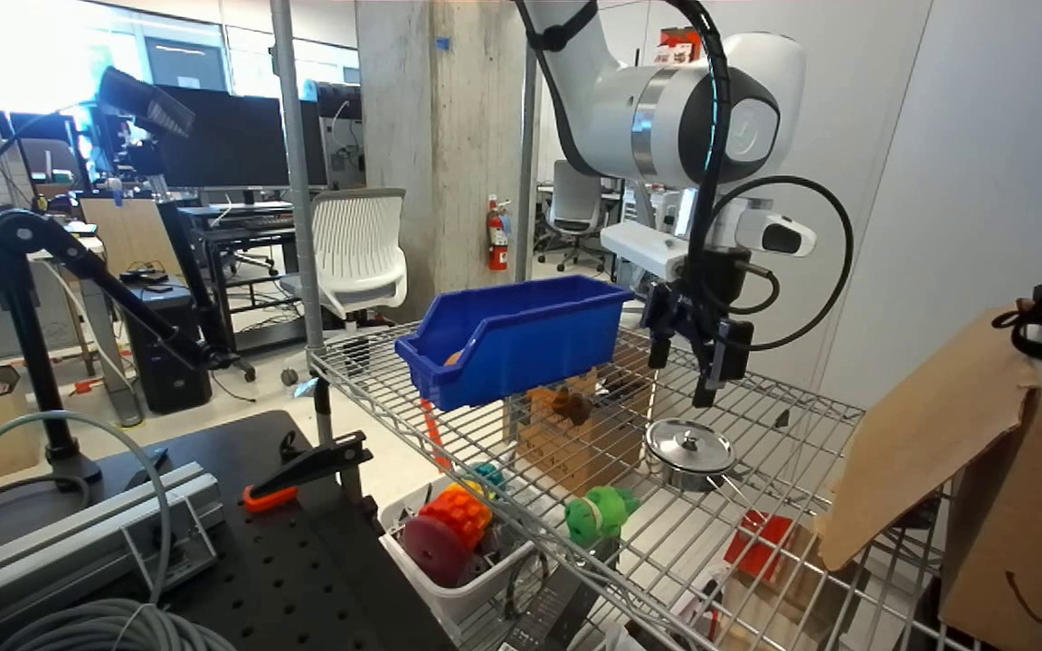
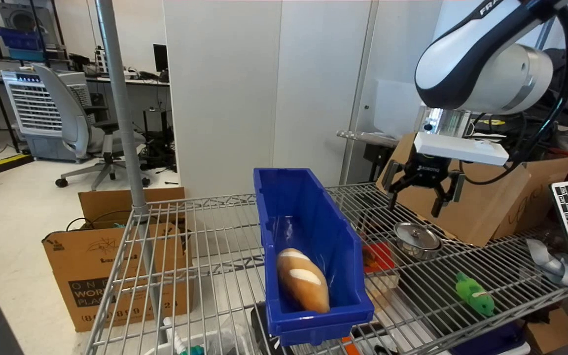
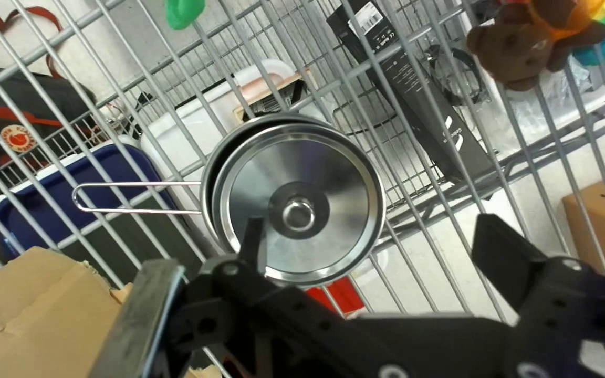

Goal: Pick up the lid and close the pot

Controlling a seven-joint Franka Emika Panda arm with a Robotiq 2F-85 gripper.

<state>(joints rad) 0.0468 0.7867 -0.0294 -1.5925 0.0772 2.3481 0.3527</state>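
The lid is a shiny silver disc with a round knob, and it lies on the pot in both exterior views (image 1: 689, 441) (image 2: 417, 235) and in the wrist view (image 3: 329, 173). The silver pot (image 1: 693, 479) (image 2: 414, 253) stands on the wire shelf with its wire handle out to one side. In the wrist view the lid is off-centre, and a dark crescent of the pot's inside shows along its rim (image 3: 209, 202). My gripper (image 1: 682, 372) (image 2: 414, 208) (image 3: 368, 231) is open and empty above the lid, apart from it. The knob is not between its fingers in the wrist view.
A blue bin (image 1: 539, 348) (image 2: 321, 323) holds a bread-like object (image 2: 303, 281). A green toy (image 1: 601, 514) (image 2: 475, 294) lies on the wire shelf near the pot. An open cardboard box (image 1: 1000, 488) with a raised flap stands close by. Other things show below the shelf.
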